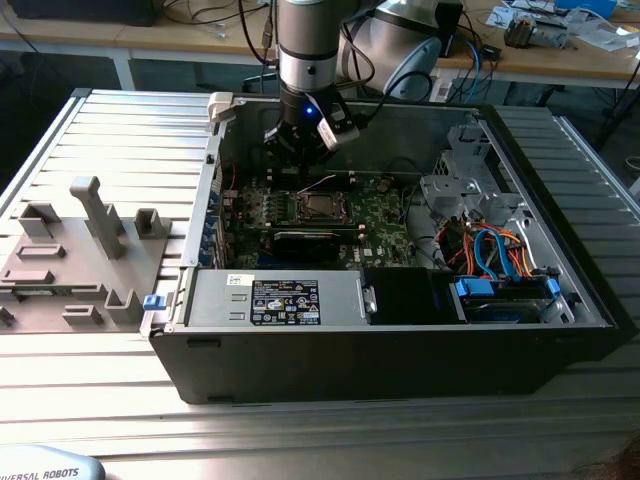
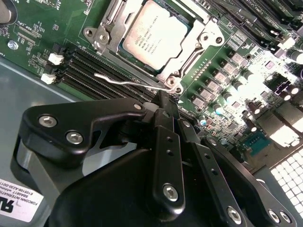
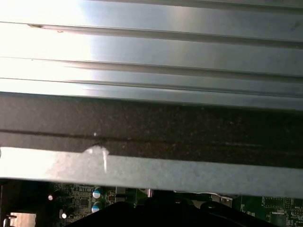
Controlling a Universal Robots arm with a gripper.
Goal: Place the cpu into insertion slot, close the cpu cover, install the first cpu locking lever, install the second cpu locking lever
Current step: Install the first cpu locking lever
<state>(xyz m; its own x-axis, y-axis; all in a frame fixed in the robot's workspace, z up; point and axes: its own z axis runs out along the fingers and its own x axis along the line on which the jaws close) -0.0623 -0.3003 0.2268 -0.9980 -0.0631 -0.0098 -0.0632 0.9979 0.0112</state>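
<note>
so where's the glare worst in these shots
In the first wrist view, the ribbed metal surface is washed out white; in the second wrist view, the motherboard bleaches out near the capacitors while the cpu stays evenly lit; the exterior view has no strong glare.

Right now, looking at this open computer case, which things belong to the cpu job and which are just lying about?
Belongs to the job:
- cpu, seated in the insertion slot
- cpu cover, closed around the chip
- wire locking lever beside the socket
- claw, tip at that lever

Just lying about:
- grey fixture blocks outside the case
- drive cables
- memory slots
</note>
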